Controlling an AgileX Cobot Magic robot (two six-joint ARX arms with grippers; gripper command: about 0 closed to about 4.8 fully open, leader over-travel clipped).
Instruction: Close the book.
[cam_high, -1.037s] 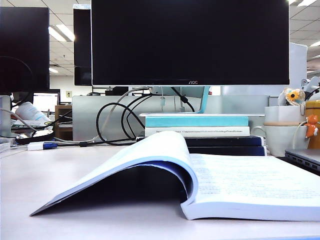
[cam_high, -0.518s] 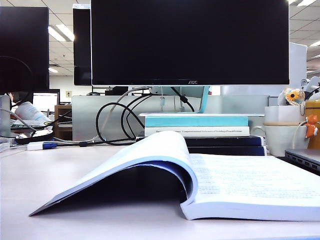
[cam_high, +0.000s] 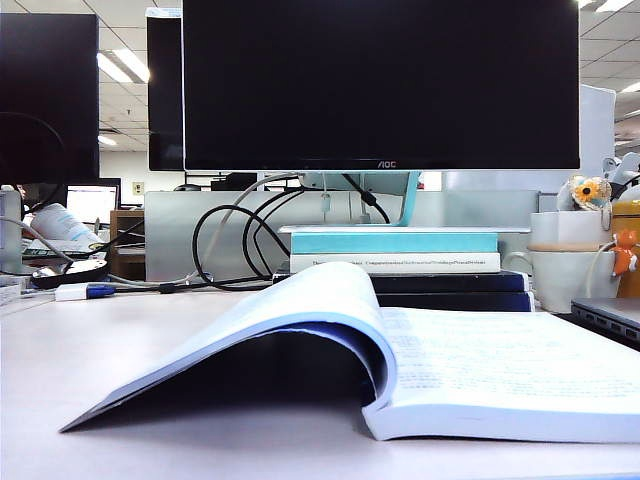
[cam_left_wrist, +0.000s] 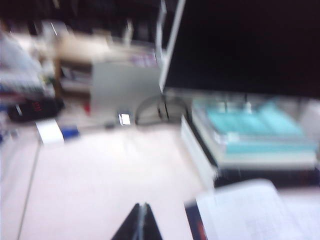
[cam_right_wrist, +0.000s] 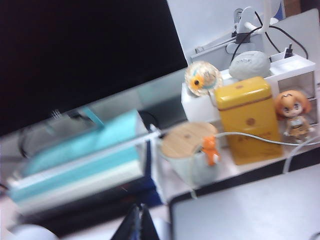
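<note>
The book (cam_high: 400, 360) lies open on the pale desk (cam_high: 60, 360) in front of the big dark monitor (cam_high: 380, 85), its left half arched up like a tent, the right pages flat. Behind it sits a white-and-teal book (cam_high: 395, 245) stacked on dark volumes. The left gripper (cam_left_wrist: 140, 222) hangs over bare desk just beside the book's corner, fingers pressed together, though that view is blurred. The right gripper (cam_right_wrist: 137, 222) hovers near a lidded mug (cam_right_wrist: 192, 152) and yellow tin (cam_right_wrist: 247, 117), its jaws likewise together.
</note>
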